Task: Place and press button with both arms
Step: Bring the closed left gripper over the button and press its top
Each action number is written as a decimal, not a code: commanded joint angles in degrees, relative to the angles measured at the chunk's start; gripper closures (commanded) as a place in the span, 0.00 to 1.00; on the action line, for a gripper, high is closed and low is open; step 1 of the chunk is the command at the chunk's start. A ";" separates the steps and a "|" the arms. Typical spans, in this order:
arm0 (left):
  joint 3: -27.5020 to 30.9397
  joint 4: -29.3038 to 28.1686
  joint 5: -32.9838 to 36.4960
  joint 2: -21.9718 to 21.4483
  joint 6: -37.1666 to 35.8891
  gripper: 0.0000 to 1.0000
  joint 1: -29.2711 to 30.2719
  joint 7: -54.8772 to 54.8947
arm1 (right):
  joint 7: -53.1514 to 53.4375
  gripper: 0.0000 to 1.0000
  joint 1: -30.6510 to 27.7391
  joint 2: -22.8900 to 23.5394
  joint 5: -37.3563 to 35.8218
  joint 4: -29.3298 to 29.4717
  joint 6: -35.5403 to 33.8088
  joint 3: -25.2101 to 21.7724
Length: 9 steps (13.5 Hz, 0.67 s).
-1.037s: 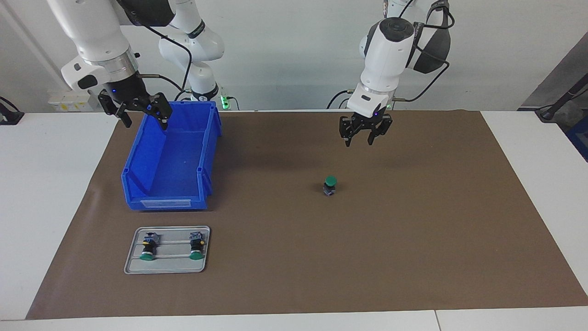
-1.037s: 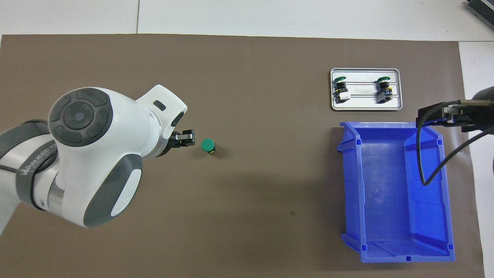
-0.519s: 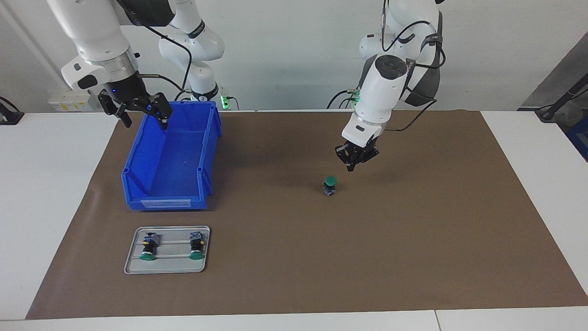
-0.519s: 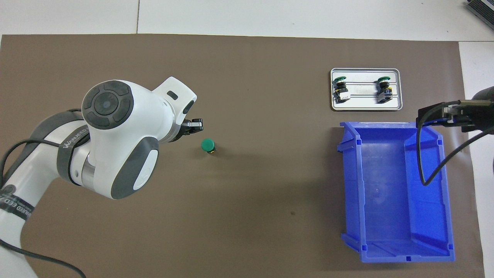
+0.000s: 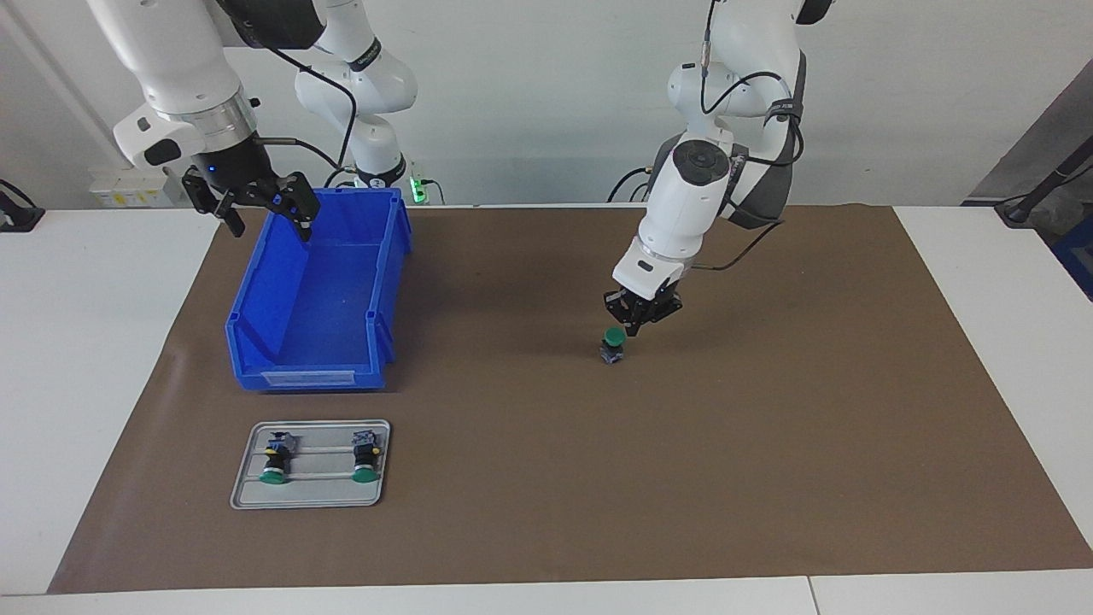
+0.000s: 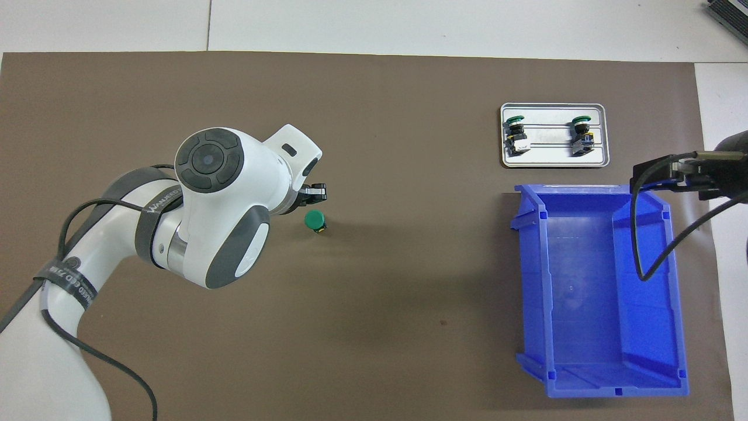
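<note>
- While my right arm waits, its right gripper (image 5: 260, 209) hangs with fingers spread apart over the rim of the blue bin (image 5: 320, 295) at the edge farthest from me, holding nothing.
- Toward the right arm's end of the brown mat (image 5: 768, 444), that bin sits with its open top showing a bare blue floor; in the overhead view a black cable from my right wrist loops across it.
- Pictured mid-table, my left gripper (image 5: 635, 325) points down with its fingertips pressed together, poised at the green cap of the button (image 5: 612, 343); from the facing view the tips sit at the cap's edge, and I cannot tell whether they touch it.
- Seen from overhead, my left gripper's tips (image 6: 315, 192) show just beside the button (image 6: 315, 220), with the white bulk of my left arm (image 6: 222, 204) covering the rest of the hand.
- Standing upright on the mat, the button rests alone near the table's middle, green cap up and dark barrel beneath, well apart from the bin.
- Farther from me than the bin, a grey metal tray (image 5: 248, 491) lies flat on the mat toward the right arm's end.
- Lying on their sides in that tray are two more buttons (image 5: 276, 457) (image 5: 366, 454), side by side and apart from each other, green caps turned away from me.
</note>
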 commanded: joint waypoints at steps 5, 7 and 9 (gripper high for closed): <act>0.66 0.22 2.65 2.33 0.18 1.00 -2.28 -0.27 | -1.19 0.00 -0.60 -0.24 1.04 0.43 -1.02 0.33; 0.57 -0.05 2.65 2.42 0.35 1.00 -2.28 -0.27 | -1.19 0.00 -0.60 -0.24 1.12 0.43 -1.02 0.33; 0.66 -0.57 2.65 2.50 0.70 1.00 -2.37 -0.27 | -1.19 0.00 -0.60 -0.24 1.04 0.43 -1.02 0.33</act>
